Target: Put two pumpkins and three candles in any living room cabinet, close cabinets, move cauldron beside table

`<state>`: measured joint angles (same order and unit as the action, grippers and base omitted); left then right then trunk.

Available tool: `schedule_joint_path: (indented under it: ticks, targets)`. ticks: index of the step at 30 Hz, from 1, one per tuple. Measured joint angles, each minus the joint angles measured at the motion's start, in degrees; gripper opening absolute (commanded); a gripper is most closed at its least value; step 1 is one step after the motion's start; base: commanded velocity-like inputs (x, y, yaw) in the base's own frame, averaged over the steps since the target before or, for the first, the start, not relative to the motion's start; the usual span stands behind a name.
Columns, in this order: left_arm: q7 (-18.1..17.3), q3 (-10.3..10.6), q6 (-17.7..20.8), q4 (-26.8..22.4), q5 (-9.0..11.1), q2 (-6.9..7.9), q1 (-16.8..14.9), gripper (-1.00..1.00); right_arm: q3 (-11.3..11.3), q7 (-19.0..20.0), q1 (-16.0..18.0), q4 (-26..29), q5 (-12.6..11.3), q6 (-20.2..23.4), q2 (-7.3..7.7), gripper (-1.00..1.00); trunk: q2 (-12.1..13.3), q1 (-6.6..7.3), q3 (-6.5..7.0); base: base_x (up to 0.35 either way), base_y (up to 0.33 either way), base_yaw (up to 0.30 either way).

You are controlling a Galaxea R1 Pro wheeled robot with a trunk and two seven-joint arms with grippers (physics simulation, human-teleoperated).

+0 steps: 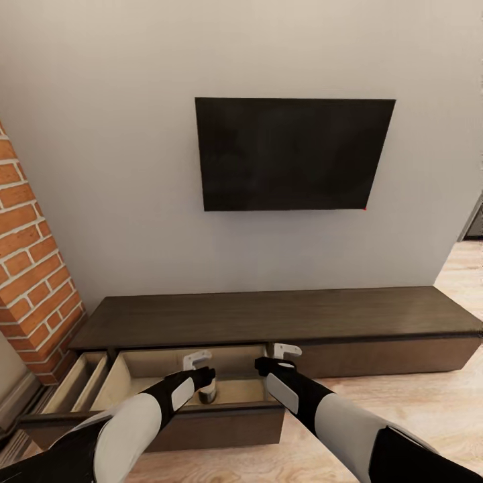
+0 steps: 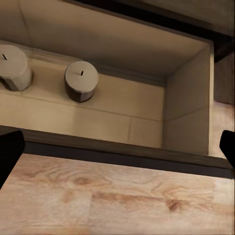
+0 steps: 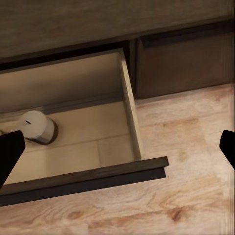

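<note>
Pale drawer of cabinet: 2 candles upright, wicks up; both hands spread, empty.

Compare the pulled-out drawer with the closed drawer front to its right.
The open drawer juts over the floor, showing pale beige insides; the closed drawer front sits flush in the cabinet, insides hidden. The open one holds two candles; the closed one's contents can't be seen. Both have dark-brown, handle-less fronts.

Dark-brown cabinet, pale beige drawer insides.
Grey-beige candles; red-orange brick pillar; light wood-grain floor.
</note>
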<state>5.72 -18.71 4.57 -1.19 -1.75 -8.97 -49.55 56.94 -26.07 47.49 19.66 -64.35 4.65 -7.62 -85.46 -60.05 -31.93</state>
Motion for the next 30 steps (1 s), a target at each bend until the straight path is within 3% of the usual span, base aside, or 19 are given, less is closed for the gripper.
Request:
schedule_joint_path:
  ticks: [30]
  targets:
    - [-0.38, 0.00, 0.11, 0.00, 0.00, -0.47, 0.00, 1.00, -0.02, -0.17, -0.01, 0.07, 0.26, -0.05, 0.21, 1.00, 0.00, 0.00, 0.00, -0.127, -0.254, -0.006]
